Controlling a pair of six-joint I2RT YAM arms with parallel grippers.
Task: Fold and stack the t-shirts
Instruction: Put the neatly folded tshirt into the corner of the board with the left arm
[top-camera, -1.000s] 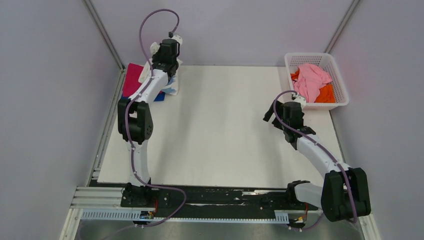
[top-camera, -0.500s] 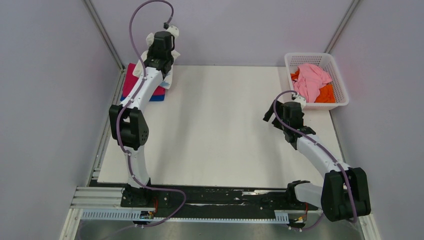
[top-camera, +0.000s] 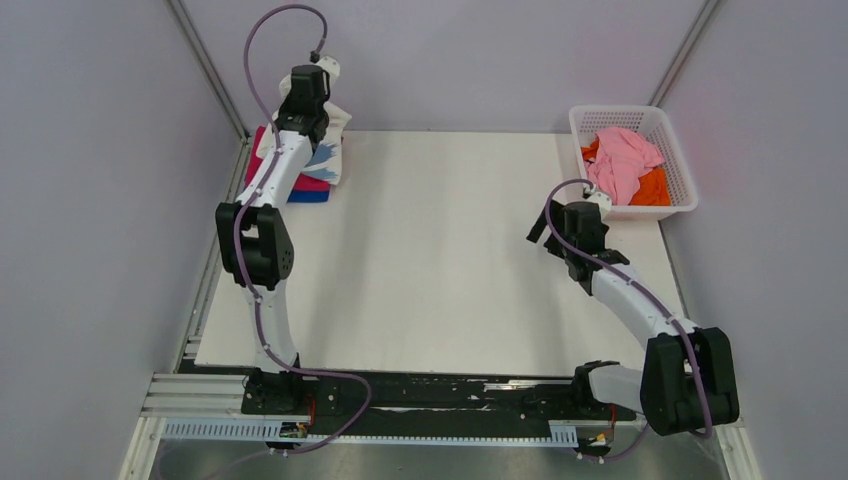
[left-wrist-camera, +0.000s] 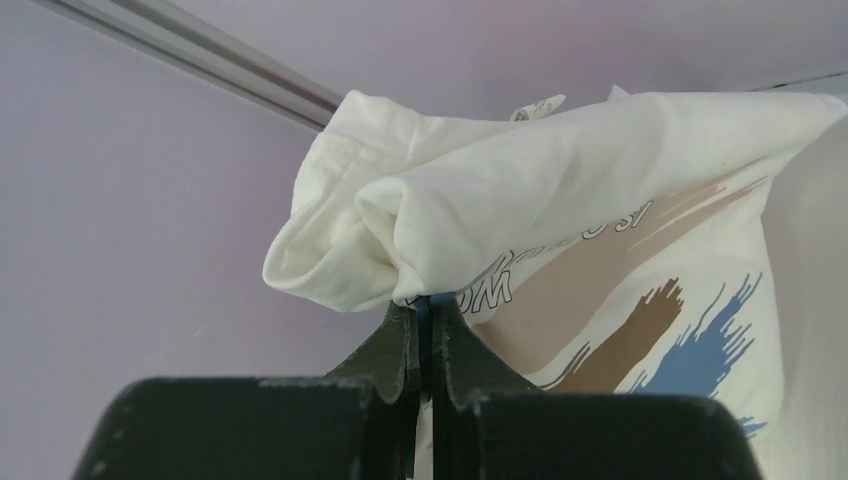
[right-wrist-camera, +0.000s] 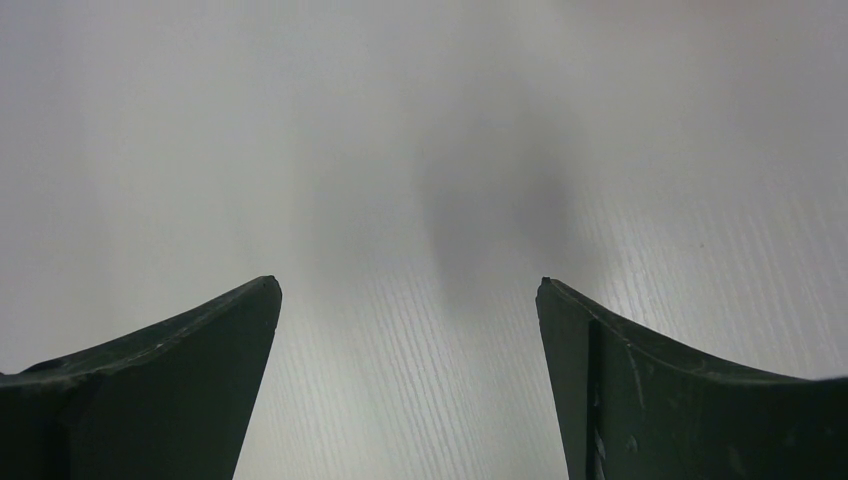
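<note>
Over the table's (top-camera: 430, 270) right-hand middle, nearest the arm bases, the right gripper (right-wrist-camera: 408, 288) hangs low with its fingers spread wide and nothing between them, only white board beneath. Just beyond it, at the far right corner, the basket (top-camera: 690, 200) holds two crumpled shirts waiting their turn: the pale pink shirt (top-camera: 620, 155) heaped on the orange shirt (top-camera: 655, 188).

Across at the far left corner sits the pile, with the magenta shirt (top-camera: 263, 150) lying folded on the blue shirt (top-camera: 312, 196). Above it, furthest back, the left gripper (left-wrist-camera: 425, 308) has its fingers pressed tight on a bunched fold of the white shirt (left-wrist-camera: 600, 190), the printed one, which droops from the pinch towards the pile.

By the look of it, this is the placing step, with two of five shirts dealt with. Now the danger! The hold is only on a small gather of cloth, so the fold could slip open on the way down. The hanging part sits towards the pile's right side, so a drop from here might land it rumpled or half off the edge. Trailing cloth dragged across the magenta shirt could pull the pile askew. And the corner post (top-camera: 205, 65) stands close behind.
</note>
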